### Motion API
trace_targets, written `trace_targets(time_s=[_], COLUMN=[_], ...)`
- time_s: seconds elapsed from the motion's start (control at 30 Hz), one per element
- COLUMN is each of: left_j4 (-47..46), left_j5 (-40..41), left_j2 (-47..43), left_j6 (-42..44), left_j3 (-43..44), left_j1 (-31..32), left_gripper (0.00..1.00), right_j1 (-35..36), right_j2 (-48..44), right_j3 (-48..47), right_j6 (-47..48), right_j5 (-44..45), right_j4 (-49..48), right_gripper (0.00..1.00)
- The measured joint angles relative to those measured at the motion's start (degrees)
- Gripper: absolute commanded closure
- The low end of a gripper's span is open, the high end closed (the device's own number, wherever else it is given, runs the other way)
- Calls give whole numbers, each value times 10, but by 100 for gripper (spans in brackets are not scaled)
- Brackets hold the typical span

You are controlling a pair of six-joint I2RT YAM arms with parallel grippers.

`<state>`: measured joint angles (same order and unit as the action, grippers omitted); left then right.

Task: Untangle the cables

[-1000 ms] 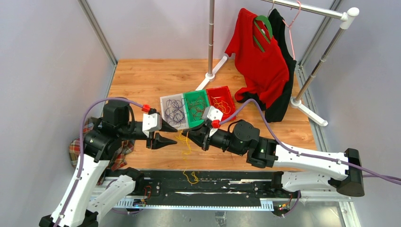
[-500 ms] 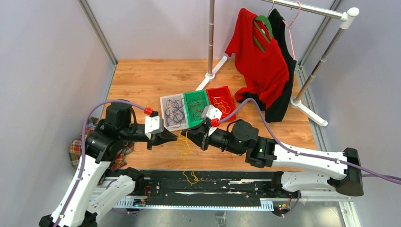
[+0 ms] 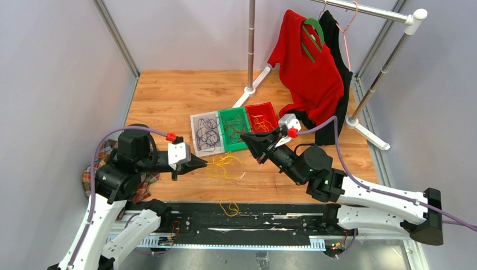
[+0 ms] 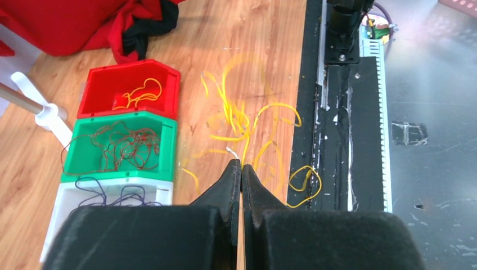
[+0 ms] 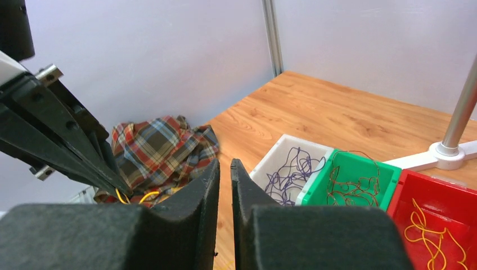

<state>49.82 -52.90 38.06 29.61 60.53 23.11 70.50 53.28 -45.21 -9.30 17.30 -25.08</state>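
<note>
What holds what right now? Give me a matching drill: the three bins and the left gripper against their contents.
Column one
1. white bin
2. green bin
3. red bin
4. left gripper

Column two
A. a few yellow cables
B. loose yellow tangle, pinched between shut fingers
C. dark purple cables
D. red-brown cables

Pairs: 1-C, 2-D, 3-A, 4-B.

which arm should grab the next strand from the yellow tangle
Right, probably. The right end effector is empty and close to the yellow cables; the left end effector is shut on them, anchoring the tangle.
</note>
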Motion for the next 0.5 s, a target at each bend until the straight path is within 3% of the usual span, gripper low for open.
trace_targets(time_s=[0.1,0.23,0.5], left_j4=[1,5,12], left_j5=[15,31,56], left_j2=[0,0,1], left_j6=[0,2,5], left_j3=[0,3,43], left_j1=[0,0,0], left_gripper=[100,100,100], right_j1=[-6,-15,-22], right_j2=[-16,-33,-10], right_j3=[9,24,8], right_j6=[-12,-26,-31], right_j5=[16,23,-29], right_j4=[-12,-16,55], right_gripper=[88,66,46])
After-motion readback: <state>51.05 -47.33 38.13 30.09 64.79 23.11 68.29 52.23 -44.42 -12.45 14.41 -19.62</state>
